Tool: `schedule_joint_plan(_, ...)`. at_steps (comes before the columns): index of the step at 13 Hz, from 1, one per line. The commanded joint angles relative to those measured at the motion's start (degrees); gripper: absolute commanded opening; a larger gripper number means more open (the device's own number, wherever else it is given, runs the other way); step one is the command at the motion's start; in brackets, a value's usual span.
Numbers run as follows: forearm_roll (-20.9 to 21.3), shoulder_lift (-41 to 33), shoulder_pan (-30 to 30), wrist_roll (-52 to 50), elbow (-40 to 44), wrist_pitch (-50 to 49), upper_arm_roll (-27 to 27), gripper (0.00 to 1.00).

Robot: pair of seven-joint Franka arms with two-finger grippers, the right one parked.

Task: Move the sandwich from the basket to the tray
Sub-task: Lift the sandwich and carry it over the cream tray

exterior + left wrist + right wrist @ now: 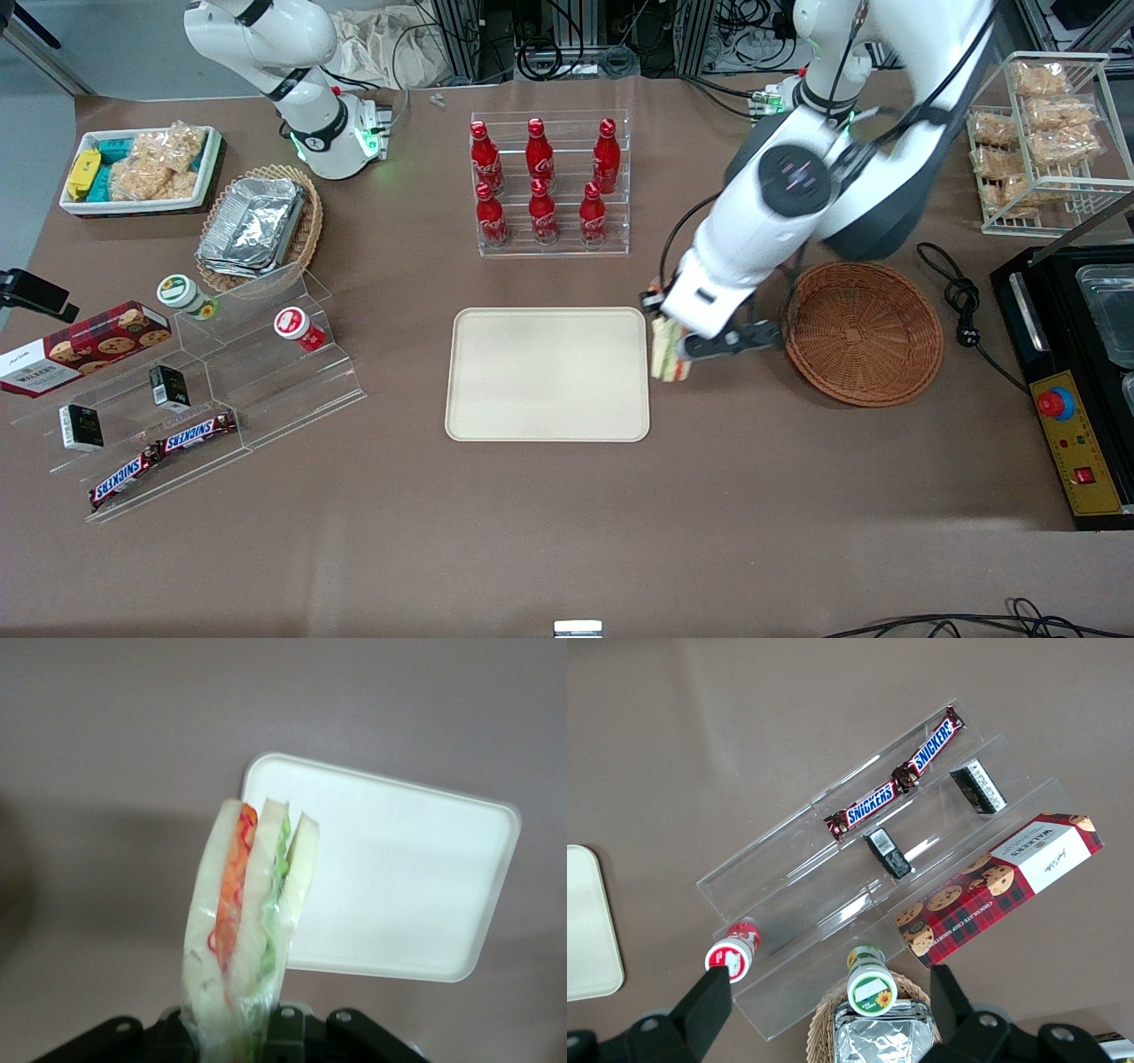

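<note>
Item: tray [547,374]; cream-beige, flat, low rim, rounded corners; lies on the brown table [567,532], nearest the front camera of the task's things; bare, so the delivery is judged not yet made; its open surface suits a plain set-down.

Item: sandwich [669,353]; triangular wedge, white bread with orange, red and green layers, clear wrap; held off the table, just beside the tray's short edge on the working arm's side, between tray and basket; in the wrist view the wedge [248,921] hangs point outward with the tray [399,895] partly under its tip; gripped at its broad end, probably so the bread faces take the squeeze and the filling stays layered.

Item: gripper [689,347]; left arm's; clenched on the sandwich, fingers pressed to either bread face; poised above the table at the tray's edge.

Item: basket [864,332]; round, shallow, reddish-brown wicker; toward the working arm's end of the table, near the gripper but apart; nothing lies in it, consistent with the sandwich lifted out.

Item: bottle rack [549,182]; clear stand of red cola bottles; farther from the front camera than the tray; out of the carrying path by judgement.
</note>
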Motion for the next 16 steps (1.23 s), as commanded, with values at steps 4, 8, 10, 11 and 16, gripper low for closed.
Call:
schedule_joint_plan(4, 14.5, 16.9, -8.5, -8.7, 5.8, 10.0, 2.9, 0.00)
schedule_joint_plan(8, 19.8, 20.5, -12.0, -11.3, 5.5, 11.1, 5.3, 0.00)
schedule_joint_plan(10, 20.0, 20.9, -12.1, -11.5, 5.7, 11.2, 5.3, 0.28)
schedule_joint_plan(11, 19.9, 20.9, -11.9, -11.6, 5.8, 11.2, 5.3, 0.74)
schedule_joint_plan(16, 18.9, 15.3, -9.6, -12.1, 6.0, 7.7, 5.1, 1.00)
